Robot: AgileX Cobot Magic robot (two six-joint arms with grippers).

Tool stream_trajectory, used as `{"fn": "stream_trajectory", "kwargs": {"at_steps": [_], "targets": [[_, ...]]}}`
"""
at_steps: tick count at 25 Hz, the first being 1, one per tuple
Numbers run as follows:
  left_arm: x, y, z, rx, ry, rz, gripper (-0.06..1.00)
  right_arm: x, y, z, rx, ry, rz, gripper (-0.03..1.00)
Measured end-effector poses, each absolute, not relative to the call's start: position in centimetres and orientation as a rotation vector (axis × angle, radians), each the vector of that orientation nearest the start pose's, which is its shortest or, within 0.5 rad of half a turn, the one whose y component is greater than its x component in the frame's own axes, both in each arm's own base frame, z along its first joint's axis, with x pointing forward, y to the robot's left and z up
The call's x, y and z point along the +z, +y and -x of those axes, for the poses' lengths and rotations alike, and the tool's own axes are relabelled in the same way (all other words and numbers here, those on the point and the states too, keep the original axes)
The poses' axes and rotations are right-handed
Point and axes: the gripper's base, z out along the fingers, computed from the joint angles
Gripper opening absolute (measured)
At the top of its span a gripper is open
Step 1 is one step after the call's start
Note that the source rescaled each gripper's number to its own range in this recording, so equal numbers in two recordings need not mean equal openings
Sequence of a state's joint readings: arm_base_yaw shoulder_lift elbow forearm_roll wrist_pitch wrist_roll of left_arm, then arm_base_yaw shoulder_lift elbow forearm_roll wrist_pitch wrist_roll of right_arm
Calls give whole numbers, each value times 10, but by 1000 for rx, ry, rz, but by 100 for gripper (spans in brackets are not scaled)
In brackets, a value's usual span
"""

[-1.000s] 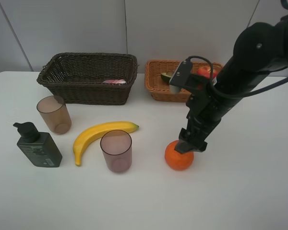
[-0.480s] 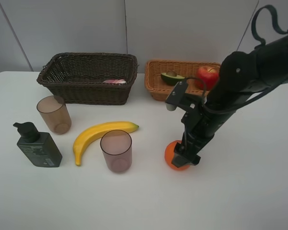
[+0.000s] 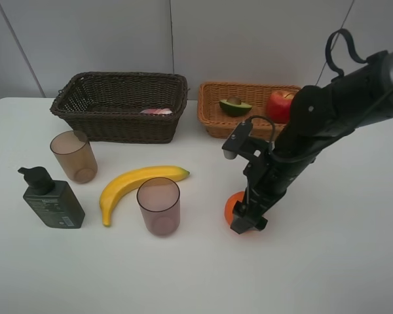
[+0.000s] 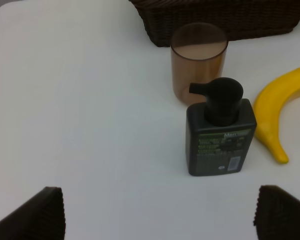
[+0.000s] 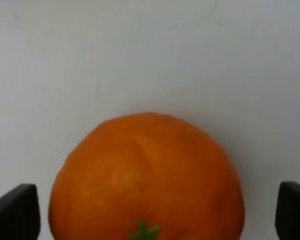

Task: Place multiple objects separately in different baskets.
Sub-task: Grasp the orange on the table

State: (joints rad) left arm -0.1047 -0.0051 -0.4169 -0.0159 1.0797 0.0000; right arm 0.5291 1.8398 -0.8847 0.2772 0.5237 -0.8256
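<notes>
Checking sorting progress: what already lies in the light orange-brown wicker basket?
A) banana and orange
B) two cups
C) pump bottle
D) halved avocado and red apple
D: the halved green avocado and the round red apple sit inside the light orange-brown woven wicker basket.

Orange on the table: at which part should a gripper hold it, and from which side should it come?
Probably across its widest middle, coming down from above. The orange is round, without any handle, and rests apart from other things on the table. The open right gripper hangs over it, one finger on each side.
</notes>
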Motion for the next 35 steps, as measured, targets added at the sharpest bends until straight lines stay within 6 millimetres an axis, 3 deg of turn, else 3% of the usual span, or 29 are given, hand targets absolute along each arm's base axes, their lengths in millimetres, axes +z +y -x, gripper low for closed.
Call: {"fn": "stream_trajectory", "kwargs": {"at_steps": [10,12,15,35], "targets": [[252,-1,-2,-81,2139,-112,100,117,167,-261,194,2487,1564,97],[252,-1,-2,-81,2139,-112,100,117,167,-261,195,2487,1563,88],[252,-1,-2,-81,2139,-112,100,117,167,-260,199,2493,1564,63],[252,-1,-2,-81,2139,-112,100,116,166,-258,206,2506,1574,63]]}}
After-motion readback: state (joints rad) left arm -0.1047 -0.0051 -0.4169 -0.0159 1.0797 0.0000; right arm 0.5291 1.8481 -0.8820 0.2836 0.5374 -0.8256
